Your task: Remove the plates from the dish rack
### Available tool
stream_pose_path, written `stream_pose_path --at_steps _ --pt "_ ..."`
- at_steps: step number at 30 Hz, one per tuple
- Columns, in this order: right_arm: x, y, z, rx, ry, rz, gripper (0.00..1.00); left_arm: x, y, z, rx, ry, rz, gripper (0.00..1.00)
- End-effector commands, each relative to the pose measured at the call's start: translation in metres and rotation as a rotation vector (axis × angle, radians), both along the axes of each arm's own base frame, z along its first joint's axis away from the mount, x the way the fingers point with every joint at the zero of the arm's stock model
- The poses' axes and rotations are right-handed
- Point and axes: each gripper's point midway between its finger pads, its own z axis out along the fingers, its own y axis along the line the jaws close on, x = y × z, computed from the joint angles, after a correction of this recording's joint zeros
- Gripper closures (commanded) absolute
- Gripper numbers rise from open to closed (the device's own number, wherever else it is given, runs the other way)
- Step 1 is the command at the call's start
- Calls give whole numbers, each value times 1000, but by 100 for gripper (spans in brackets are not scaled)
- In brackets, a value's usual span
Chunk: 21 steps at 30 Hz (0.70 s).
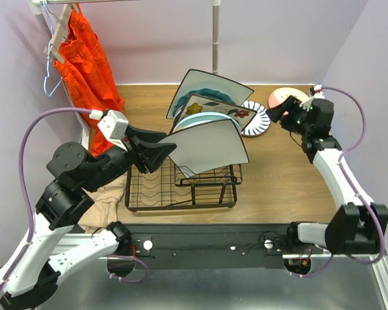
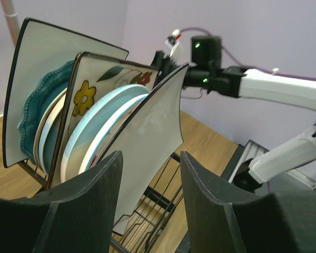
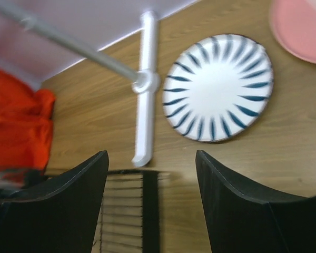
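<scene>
The black wire dish rack (image 1: 149, 188) holds a plain white square ceramic plate (image 1: 210, 147) and a flower-printed square plate (image 1: 220, 111); right of it lies a blue-striped white round plate (image 3: 218, 87).

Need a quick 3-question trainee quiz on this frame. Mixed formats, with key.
1. True or false: the striped plate lies flat on the table, outside the rack.
2. Which plate stands nearest the left gripper?
A) white square plate
B) teal scalloped plate
C) flower-print plate
3. Fill in: the jaws of the right gripper stand ____.

Key: 1 true; 2 A; 3 open.
</scene>
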Motion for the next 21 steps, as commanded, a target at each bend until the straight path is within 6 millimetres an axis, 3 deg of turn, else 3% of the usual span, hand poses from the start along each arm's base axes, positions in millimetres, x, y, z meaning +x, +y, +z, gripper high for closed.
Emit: stream_pose_path --at_steps 1,3,7,13,17,21 --pt "-34 47 79 -27 -200 351 25 5 2 -3 40 -5 27 44" --pt "-44 62 117 -12 -287 453 25 4 -2 1 41 -28 7 44" --pt "-57 73 165 -28 -403 542 25 6 -6 4 37 -21 -4 44" --pt "-83 94 201 -24 -505 684 25 13 -8 0 6 14 18 44" --pt "-101 95 226 -69 -590 701 25 14 -9 3 -19 12 22 45" --pt "-139 111 255 -69 -672 877 25 15 -8 12 -33 -2 30 45"
